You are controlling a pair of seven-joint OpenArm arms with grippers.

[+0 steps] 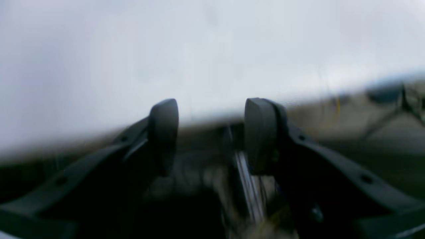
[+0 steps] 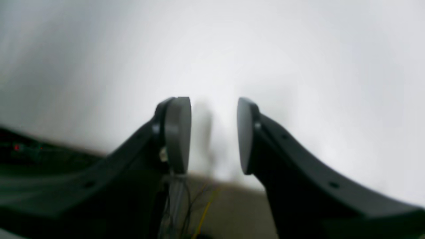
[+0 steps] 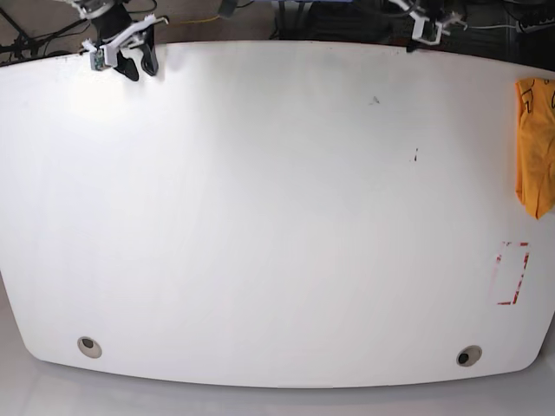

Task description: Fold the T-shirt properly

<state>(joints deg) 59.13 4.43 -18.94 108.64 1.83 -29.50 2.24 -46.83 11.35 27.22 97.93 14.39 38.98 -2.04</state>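
The orange-yellow T-shirt (image 3: pixel 535 143) lies bunched in a narrow heap at the right edge of the white table (image 3: pixel 277 217), partly cut off by the frame. My right gripper (image 3: pixel 139 68) hovers at the table's far left corner, far from the T-shirt. In the right wrist view the right gripper (image 2: pixel 212 132) is open with nothing between its pads. My left gripper (image 3: pixel 425 33) sits at the far edge toward the right. In the left wrist view the left gripper (image 1: pixel 212 132) is open and holds nothing, over the table's edge. Neither wrist view shows the T-shirt.
A red rectangle outline (image 3: pixel 511 273) is marked on the table below the T-shirt. Two round holes (image 3: pixel 88 347) (image 3: pixel 469 356) sit near the front corners. Cables and dark equipment (image 3: pixel 303 9) lie beyond the far edge.
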